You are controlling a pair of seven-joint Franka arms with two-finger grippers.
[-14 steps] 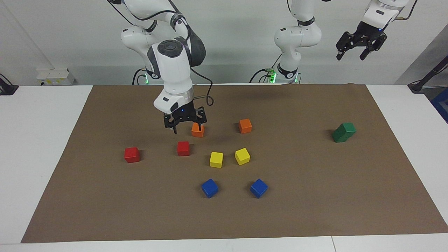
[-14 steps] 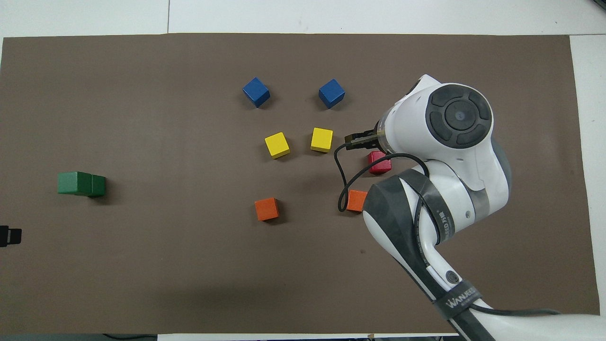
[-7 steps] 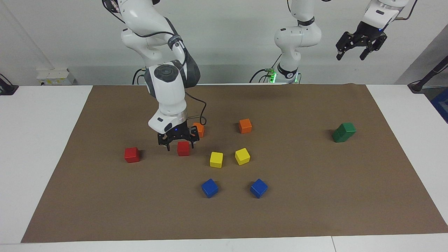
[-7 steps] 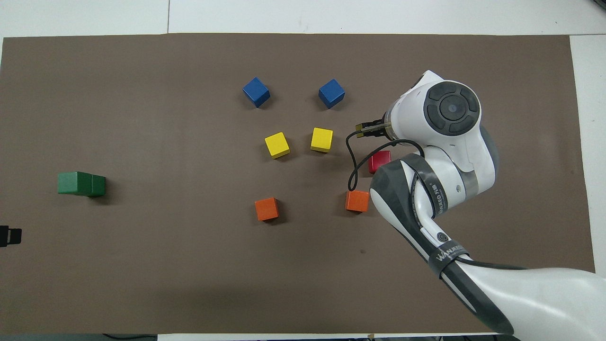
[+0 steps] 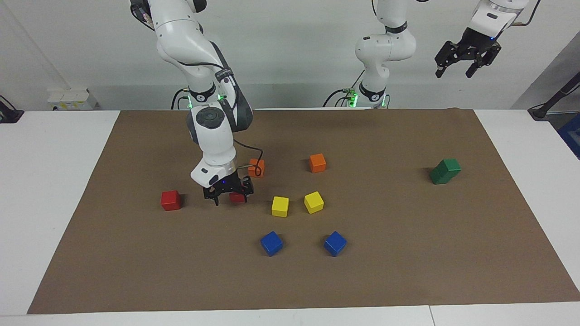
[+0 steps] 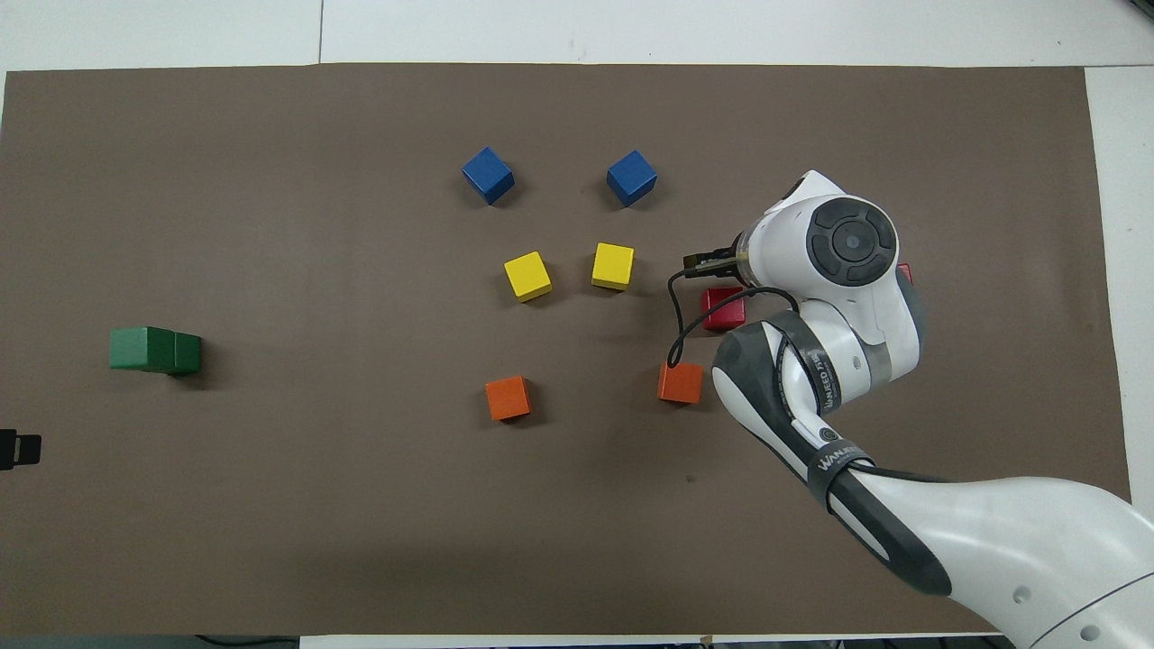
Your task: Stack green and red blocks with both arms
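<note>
My right gripper [image 5: 230,199] is low over the mat, open, its fingers above a red block [image 5: 236,197]. In the overhead view that red block [image 6: 724,308] is almost fully in view, crossed by the right arm's cable. A second red block [image 5: 171,200] lies beside it, toward the right arm's end of the table. Two green blocks [image 5: 445,171] stand one on the other near the left arm's end, and they also show from above [image 6: 153,350]. My left gripper [image 5: 466,56] waits high in the air, open and holding nothing.
Two orange blocks [image 5: 256,167] [image 5: 317,162] lie nearer to the robots than the red ones. Two yellow blocks [image 5: 280,206] [image 5: 313,202] and two blue blocks [image 5: 271,243] [image 5: 335,243] lie farther out. Everything sits on a brown mat [image 5: 408,253].
My right gripper has come down closer to the red block. The blocks and the left arm have not moved.
</note>
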